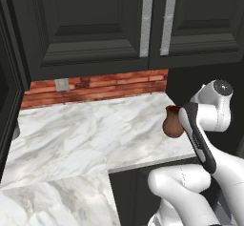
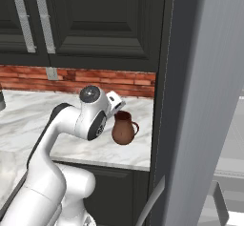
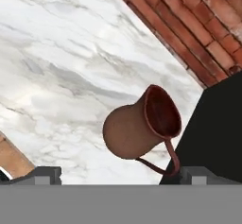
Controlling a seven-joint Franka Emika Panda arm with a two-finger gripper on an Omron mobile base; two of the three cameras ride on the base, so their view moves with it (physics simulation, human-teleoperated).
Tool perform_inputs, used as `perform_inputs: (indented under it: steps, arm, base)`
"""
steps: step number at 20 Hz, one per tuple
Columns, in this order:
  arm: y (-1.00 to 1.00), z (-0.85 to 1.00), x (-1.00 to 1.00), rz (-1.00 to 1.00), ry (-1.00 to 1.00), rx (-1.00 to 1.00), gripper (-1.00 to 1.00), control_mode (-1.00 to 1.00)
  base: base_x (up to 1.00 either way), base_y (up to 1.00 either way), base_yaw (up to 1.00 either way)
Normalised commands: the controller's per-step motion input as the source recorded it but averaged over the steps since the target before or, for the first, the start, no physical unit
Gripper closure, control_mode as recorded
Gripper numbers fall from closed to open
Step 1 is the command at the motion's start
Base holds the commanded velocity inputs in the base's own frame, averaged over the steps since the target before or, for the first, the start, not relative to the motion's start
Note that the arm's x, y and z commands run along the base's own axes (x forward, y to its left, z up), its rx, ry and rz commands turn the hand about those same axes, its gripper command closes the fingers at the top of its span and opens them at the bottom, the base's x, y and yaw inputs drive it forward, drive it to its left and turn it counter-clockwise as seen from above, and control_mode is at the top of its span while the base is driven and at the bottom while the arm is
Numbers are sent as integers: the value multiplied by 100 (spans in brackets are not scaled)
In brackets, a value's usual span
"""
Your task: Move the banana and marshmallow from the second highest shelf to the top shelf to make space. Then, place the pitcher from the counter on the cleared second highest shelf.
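Note:
The reddish-brown pitcher (image 1: 171,123) (image 2: 122,128) (image 3: 137,129) stands upright on the white marble counter (image 1: 86,129) (image 2: 28,118) (image 3: 61,57), near its right end beside a dark cabinet side. My gripper (image 3: 122,175) hovers over it, open and empty, looking into the pitcher's mouth. The two fingertips (image 3: 47,175) stand wide apart on either side of it, and the loop handle points toward the right one. The banana, the marshmallow and both shelves are out of view.
Dark upper cabinets (image 1: 90,25) hang low over the counter, with a red brick wall (image 1: 105,86) and an outlet (image 1: 62,84) behind. A tall dark panel (image 3: 217,133) bounds the counter just right of the pitcher. A broad grey wall (image 2: 205,101) rises further right.

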Motion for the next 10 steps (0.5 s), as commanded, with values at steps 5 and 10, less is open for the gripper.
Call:
perform_inputs:
  steps: [5, 10]
  arm:
    - [-1, -20, 0, 19, 23, -32, -100, -100]
    - [0, -5, 0, 16, 24, -28, -100, -100]
  base:
    - [0, 0, 0]
    - [0, 0, 0]
